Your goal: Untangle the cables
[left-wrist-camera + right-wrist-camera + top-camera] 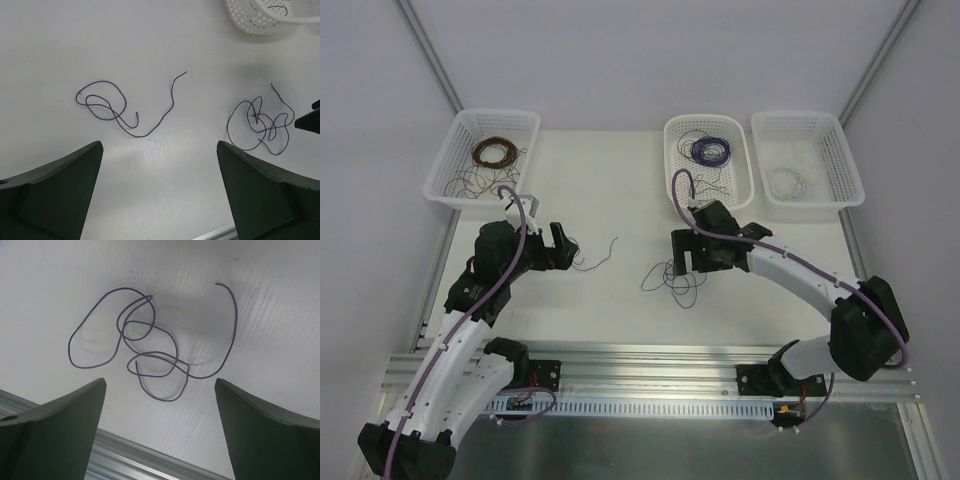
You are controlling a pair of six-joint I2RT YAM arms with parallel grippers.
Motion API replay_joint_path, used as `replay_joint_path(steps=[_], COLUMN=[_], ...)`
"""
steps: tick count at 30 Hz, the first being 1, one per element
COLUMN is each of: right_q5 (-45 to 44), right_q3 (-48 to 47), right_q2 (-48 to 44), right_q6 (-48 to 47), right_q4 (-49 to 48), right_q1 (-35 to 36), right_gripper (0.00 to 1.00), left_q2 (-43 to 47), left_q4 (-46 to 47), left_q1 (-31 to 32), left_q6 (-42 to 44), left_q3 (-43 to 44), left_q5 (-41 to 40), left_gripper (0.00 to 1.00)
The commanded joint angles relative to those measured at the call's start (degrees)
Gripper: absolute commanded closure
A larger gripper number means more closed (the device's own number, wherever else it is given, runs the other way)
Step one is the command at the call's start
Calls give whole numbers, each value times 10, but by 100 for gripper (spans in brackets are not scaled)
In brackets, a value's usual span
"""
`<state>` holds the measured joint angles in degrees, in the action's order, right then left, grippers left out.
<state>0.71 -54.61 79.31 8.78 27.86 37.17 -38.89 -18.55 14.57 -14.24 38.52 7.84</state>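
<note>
Nearby, the right pincer (160, 385) hangs over a looped cable (150, 350), jaws spread wide and empty; this purple wire lies flat on the worktop (610, 190) just nearside of the middle basket (672, 150). Nearside and left of that basket, the left pincer (157, 150) gapes too, a second cable (125, 107) loose on the worktop before it. Farther, a left basket (445, 170) and a right basket (845, 160) flank the middle one.

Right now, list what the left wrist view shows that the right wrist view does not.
Left wrist only: the loose purple strand with a long tail, a white basket corner, the open left pincer. Right wrist only: both spread fingers of the right pincer. Both: the looped purple strand, lying free on the white table.
</note>
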Motion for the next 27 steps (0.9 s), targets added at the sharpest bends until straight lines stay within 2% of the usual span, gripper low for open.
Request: replay_joint_path(steps=[1,7,13,16,17,19,20,23,24,27], right_q5=[-62,-88,-87,-85,-87,-99,-104,-119,-122,-150], right_q3=[-55,-93,-113,-116,-115,-115,-114,-115,-118,-155], right_q2=[55,159,221,235,238,238,237,215,204,158], right_q6=[23,62,75,76,77,75,75,56,49,3], right_q4=[-37,-59,-60,-57,-54,-46,-42,-32,-28,0], right_q1=[36,59,68,73,74,78,77,77,77,76], right_gripper=[5,9,22,35,50,66,78,96,99,99], left_q2=[-3,-7,-3,-3,-5,-4,-2,-3,-1,-1], left_q4=[-5,-7,-9,-10,-10,-11,-11,-11,-12,-11], left_q1=[0,0,0,0,0,0,0,-1,0,-1], left_q6=[17,18,17,17,17,17,16,16,17,17], left_q3=[-11,-9,-11,-11,-11,-12,-11,-11,-11,-11], left_q5=[-39,-69,-76,-76,-75,-76,-76,-76,-76,-75], left_gripper=[1,1,1,1,1,1,1,1,1,1])
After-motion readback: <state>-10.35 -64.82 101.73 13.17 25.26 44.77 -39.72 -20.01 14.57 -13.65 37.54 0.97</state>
